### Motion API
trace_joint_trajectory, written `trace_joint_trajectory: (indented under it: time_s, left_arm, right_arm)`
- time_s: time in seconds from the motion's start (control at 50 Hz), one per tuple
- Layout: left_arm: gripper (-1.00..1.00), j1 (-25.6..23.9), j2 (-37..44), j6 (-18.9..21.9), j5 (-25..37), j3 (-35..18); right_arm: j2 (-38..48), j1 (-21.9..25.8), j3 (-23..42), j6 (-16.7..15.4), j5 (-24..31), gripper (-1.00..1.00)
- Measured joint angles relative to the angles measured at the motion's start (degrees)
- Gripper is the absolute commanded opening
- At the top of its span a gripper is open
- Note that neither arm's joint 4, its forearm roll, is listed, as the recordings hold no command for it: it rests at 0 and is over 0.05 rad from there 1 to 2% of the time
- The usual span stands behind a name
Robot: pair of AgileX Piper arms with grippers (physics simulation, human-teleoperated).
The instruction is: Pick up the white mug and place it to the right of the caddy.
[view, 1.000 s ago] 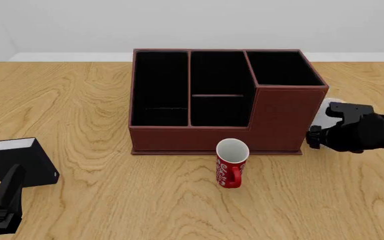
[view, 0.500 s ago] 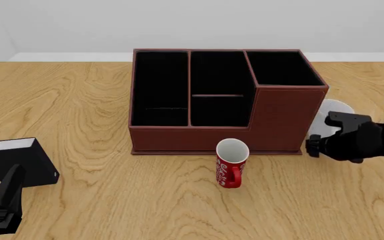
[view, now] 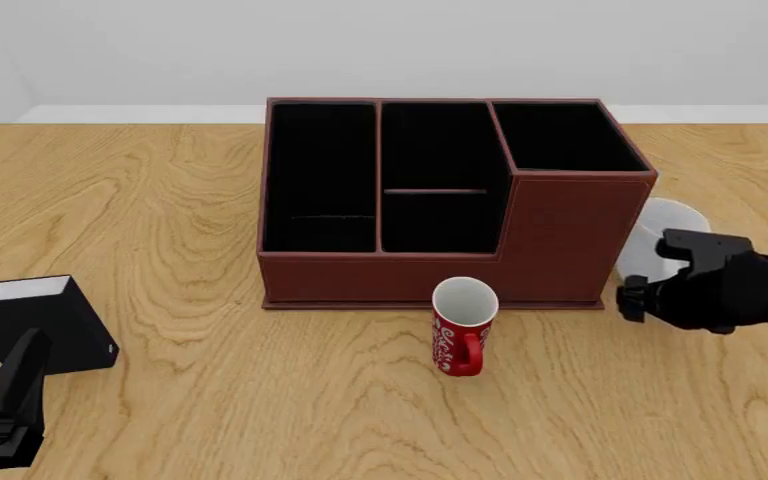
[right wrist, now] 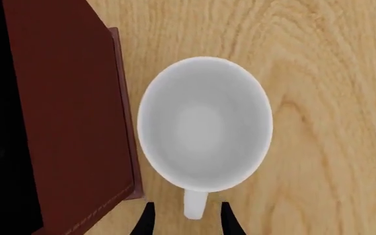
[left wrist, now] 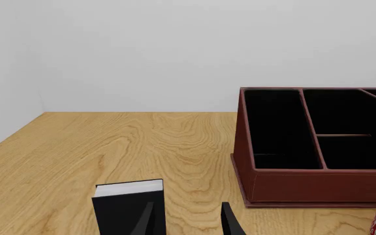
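White glaze of the mug [right wrist: 204, 127], upright on the table [view: 157, 200], just right of the caddy [right wrist: 64, 98] and beside its taller corner section; a thin strip of wood between the two, so near but not touching. Already on the side the task asks for, by the look of it.

Straight above, looking down into the mug: right gripper [right wrist: 186, 221], fingers a little apart and straddling the loop handle with a sliver of gap on each side. Not clamped, then; probably kept in line with the handle so as to lift away cleanly without nudging it.

Low at the near left corner, well apart from all this: left gripper [left wrist: 188, 223], also parted and holding nothing, with the black box [view: 31, 320] just ahead of its fingers.

In front of the caddy, a red mug [view: 462, 330], clear of the right arm's path. Closest hazard: the caddy wall beside the mug.
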State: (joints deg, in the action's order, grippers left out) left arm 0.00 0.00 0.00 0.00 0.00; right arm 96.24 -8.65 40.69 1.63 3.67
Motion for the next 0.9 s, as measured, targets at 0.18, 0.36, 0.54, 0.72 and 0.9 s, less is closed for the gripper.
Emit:
trace_joint_trajectory:
  time_s: [0.18,0.36,0.54,0.72,0.9]
  left_arm:
    - [1.0,0.0,0.0,0.0,0.0,0.0]
    - [1.0,0.0,0.0,0.0,0.0,0.0]
    - [1.0,0.0,0.0,0.0,0.0,0.0]
    - [1.0,0.0,0.0,0.0,0.0,0.0]
    - [1.0,0.0,0.0,0.0,0.0,0.0]
  right_arm:
    - [-1.64,0.1,-1.23,-0.17,0.0,1.0]
    - [-2.81,0.47,-2.29,-0.19,-0.14,1.0]
    - [-4.14,0.68,-3.44,-0.1,-0.32,1.0]
    - [-5.71,0.78,-4.65,0.05,-0.53,1.0]
    - [-7.74,0.51,-5.89,-0.21,-0.51,1.0]
